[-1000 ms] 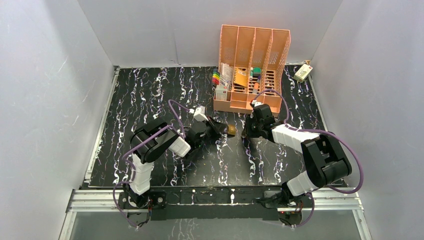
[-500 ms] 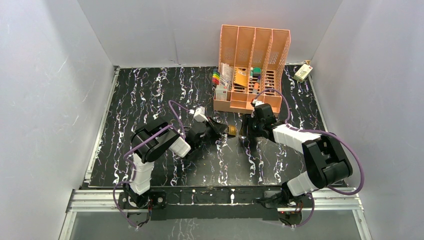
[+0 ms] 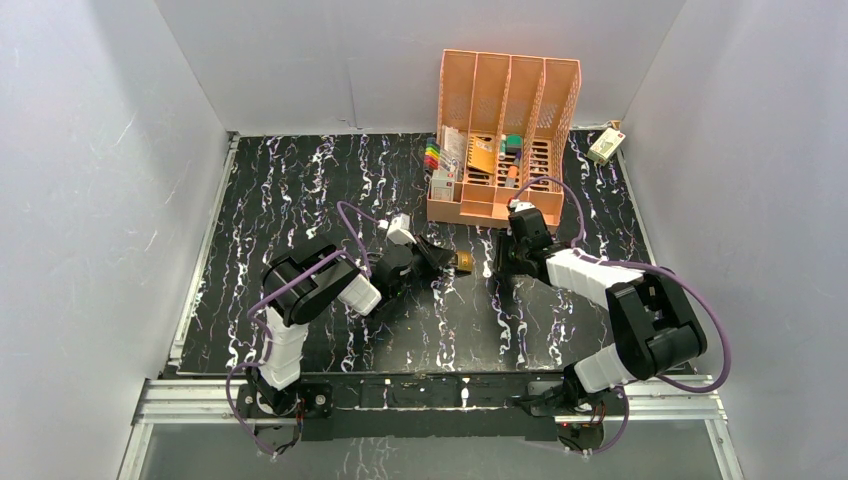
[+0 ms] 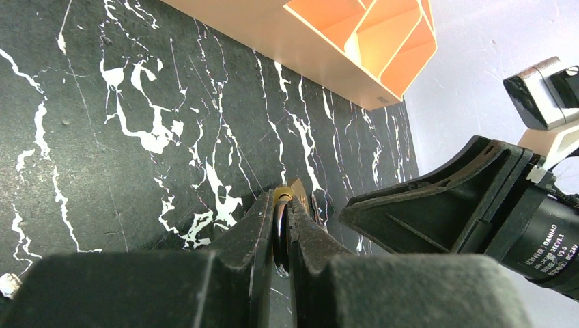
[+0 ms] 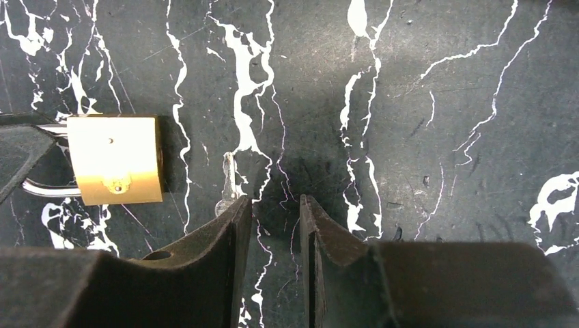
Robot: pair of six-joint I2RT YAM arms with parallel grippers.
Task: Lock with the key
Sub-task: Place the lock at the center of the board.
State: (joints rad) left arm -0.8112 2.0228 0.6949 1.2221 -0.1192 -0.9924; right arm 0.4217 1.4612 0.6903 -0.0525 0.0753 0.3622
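Observation:
A brass padlock (image 3: 463,262) is held just above the black marble table by its steel shackle. My left gripper (image 3: 447,260) is shut on that shackle; in the left wrist view the jaws (image 4: 282,199) pinch the shackle with the brass body (image 4: 292,188) just beyond the tips. In the right wrist view the padlock (image 5: 116,168) shows its broad side. A small silver key (image 5: 227,179) lies on the table right of it, partly under the left finger of my right gripper. My right gripper (image 5: 275,201) is open and empty, its tips just right of the key (image 3: 497,262).
An orange desk organiser (image 3: 505,130) with markers and small items stands behind the grippers, and its base shows in the left wrist view (image 4: 307,34). A white box (image 3: 606,146) lies at the back right corner. The right arm's body (image 4: 471,198) is close beside the padlock.
My right gripper has drawn back a little to the right, away from the padlock. The left gripper still holds the padlock in about the same place.

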